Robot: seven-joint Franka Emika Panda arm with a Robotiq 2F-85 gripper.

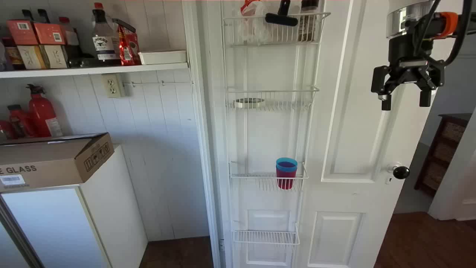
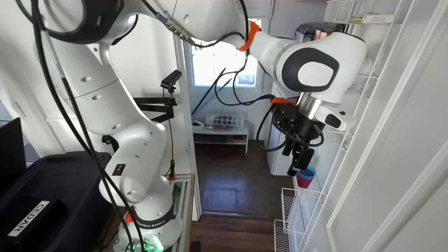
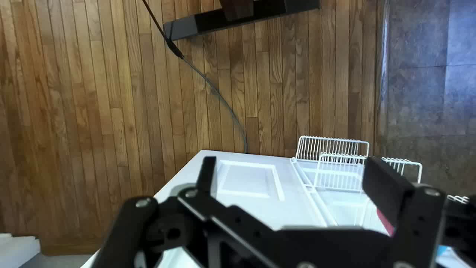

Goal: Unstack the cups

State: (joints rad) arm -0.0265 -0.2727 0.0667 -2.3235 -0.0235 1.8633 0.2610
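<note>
Two cups stand nested on a wire shelf on the white door. The blue cup (image 1: 286, 168) sits inside the pink-magenta cup (image 1: 286, 180), with only its rim showing. In an exterior view the blue cup (image 2: 307, 172) and pink cup (image 2: 304, 182) appear just beyond the fingertips. My gripper (image 1: 406, 101) is open and empty, above and to the left of the cups in that exterior view; it also shows in an exterior view (image 2: 296, 168). In the wrist view the open gripper (image 3: 292, 167) hides most of the cups; slivers of pink (image 3: 385, 222) and blue (image 3: 441, 250) show at right.
The wire rack (image 1: 269, 177) has several shelves fixed to the door (image 1: 346, 193). A tape roll (image 1: 249, 103) lies on the shelf above the cups. A black door knob (image 1: 401, 172) sticks out at right. A cardboard box (image 1: 41, 167) and wall shelf (image 1: 163, 67) are at left.
</note>
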